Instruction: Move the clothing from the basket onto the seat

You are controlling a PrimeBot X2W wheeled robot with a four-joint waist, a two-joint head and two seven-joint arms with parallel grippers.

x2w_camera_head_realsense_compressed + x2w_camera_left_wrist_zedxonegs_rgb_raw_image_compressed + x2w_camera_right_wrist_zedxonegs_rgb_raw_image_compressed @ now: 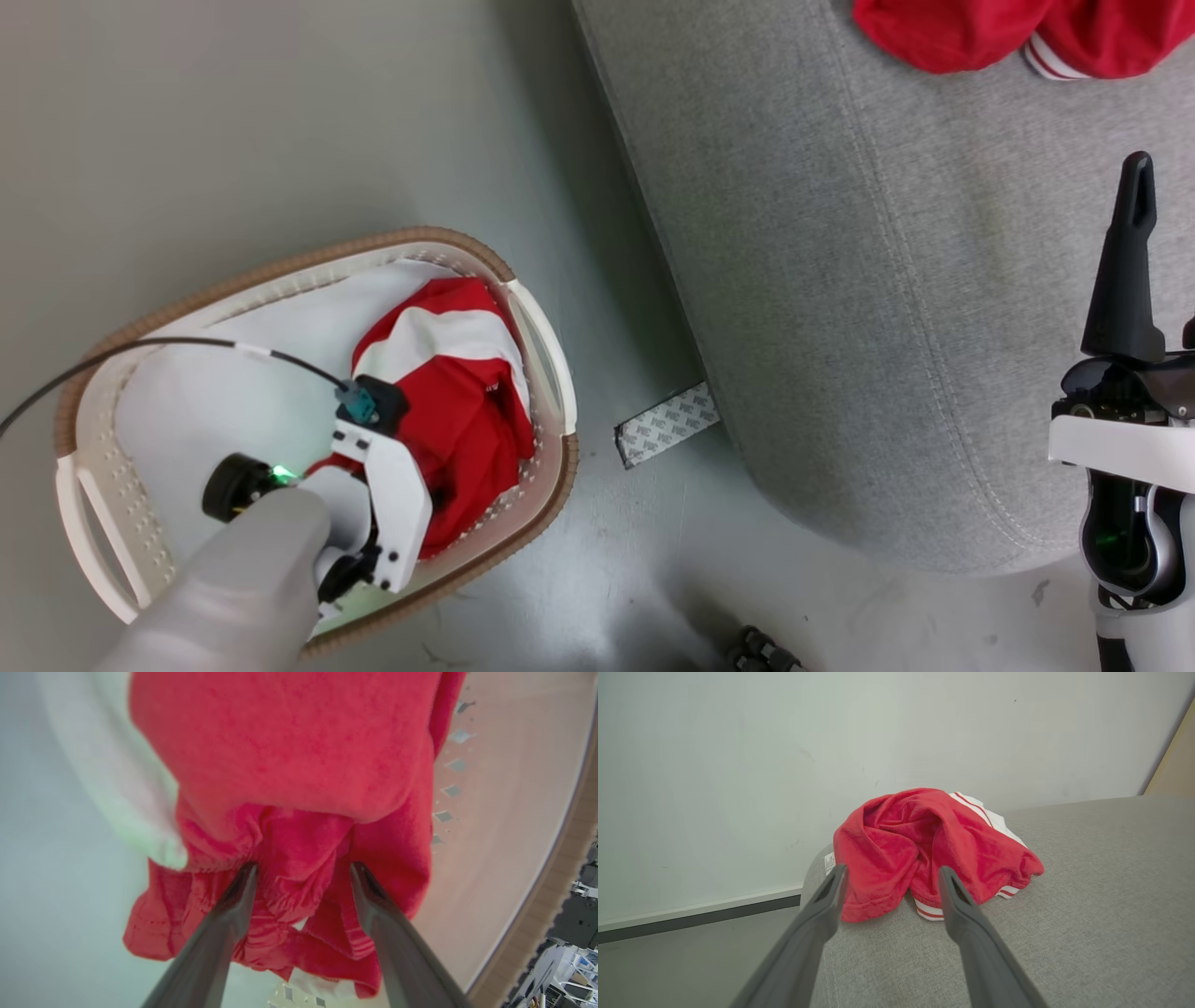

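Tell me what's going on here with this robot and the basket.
A robot is moving laundry from the basket to the grey seat. Its left gripper is down in the basket, open, straddling a fold of a red-and-white garment that lies on the basket's pale floor; no grip yet. Another red garment already lies on the seat. The right gripper hovers open above the seat, holding nothing.

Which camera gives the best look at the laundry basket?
The head view: the oval basket is seen nearly whole from above, brown rim and handles included. The left wrist view catches a stretch of its perforated wall and rim.
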